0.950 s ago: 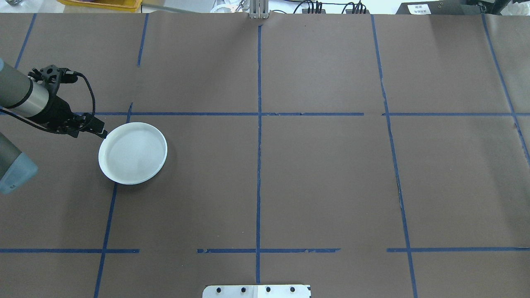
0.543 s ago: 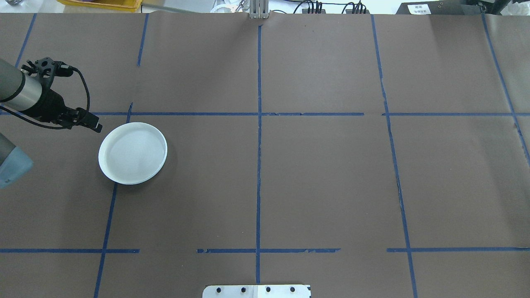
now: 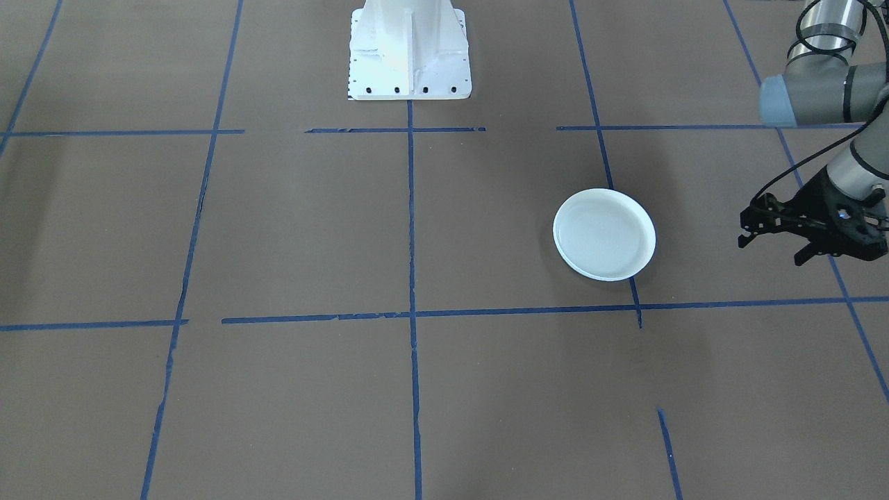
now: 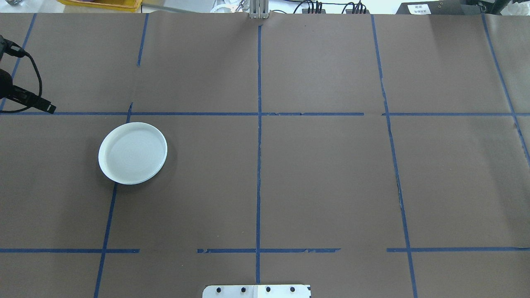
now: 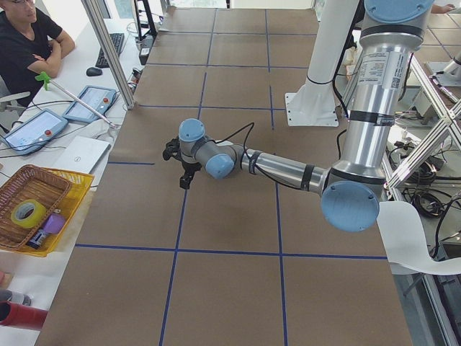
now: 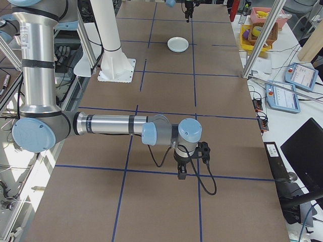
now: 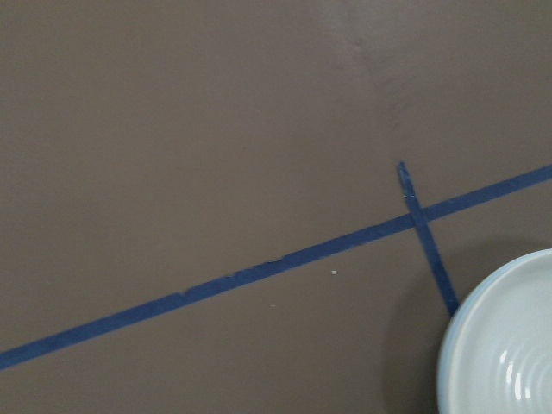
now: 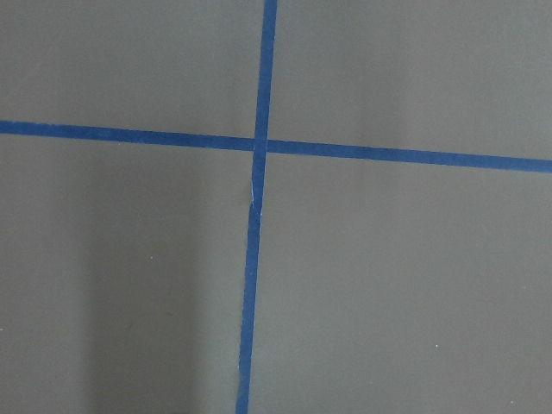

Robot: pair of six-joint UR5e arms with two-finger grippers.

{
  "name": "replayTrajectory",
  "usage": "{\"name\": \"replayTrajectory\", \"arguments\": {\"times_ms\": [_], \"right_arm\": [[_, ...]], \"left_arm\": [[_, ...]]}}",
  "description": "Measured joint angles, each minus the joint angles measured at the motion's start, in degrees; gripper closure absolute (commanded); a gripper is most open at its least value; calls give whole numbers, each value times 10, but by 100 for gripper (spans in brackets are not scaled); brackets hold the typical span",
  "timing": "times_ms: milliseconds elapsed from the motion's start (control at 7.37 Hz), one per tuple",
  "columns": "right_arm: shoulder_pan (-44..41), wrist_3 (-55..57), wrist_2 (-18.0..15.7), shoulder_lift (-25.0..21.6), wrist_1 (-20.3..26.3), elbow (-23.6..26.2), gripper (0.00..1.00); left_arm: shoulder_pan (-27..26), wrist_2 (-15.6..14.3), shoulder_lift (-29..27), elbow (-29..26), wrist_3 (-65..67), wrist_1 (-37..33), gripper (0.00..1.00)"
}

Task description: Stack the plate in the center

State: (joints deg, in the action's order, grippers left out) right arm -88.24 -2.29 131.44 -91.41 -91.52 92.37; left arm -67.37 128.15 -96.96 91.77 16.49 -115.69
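Overhead view, left to right. The left hand (image 4: 41, 108) sits at the far left edge, above a blue tape line (image 4: 186, 114), well apart from the plate; in the front-facing view the left hand (image 3: 772, 250) shows its fingers spread apart and holding nothing. The pale round plate (image 4: 133, 152), with a low raised rim, lies flat on the brown tabletop (image 4: 323, 178), overlapping a tape line in the left part of the grid; the left wrist view shows faint concentric rings on the plate (image 7: 504, 345). The right hand (image 6: 182, 173) appears only in the right side view, over a tape line, so whether its fingers are apart cannot be told.
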Motion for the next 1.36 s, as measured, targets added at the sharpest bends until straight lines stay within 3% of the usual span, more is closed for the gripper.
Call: {"name": "replayTrajectory", "arguments": {"times_ms": [679, 1086, 1357], "right_arm": [[0, 0, 0, 0, 0, 0, 0], [0, 0, 0, 0, 0, 0, 0], [0, 0, 0, 0, 0, 0, 0]], "left_arm": [[-177, -21, 11, -21, -262, 188, 0], [-204, -9, 59, -25, -324, 231, 0], [-209, 30, 80, -19, -326, 243, 0]]}}
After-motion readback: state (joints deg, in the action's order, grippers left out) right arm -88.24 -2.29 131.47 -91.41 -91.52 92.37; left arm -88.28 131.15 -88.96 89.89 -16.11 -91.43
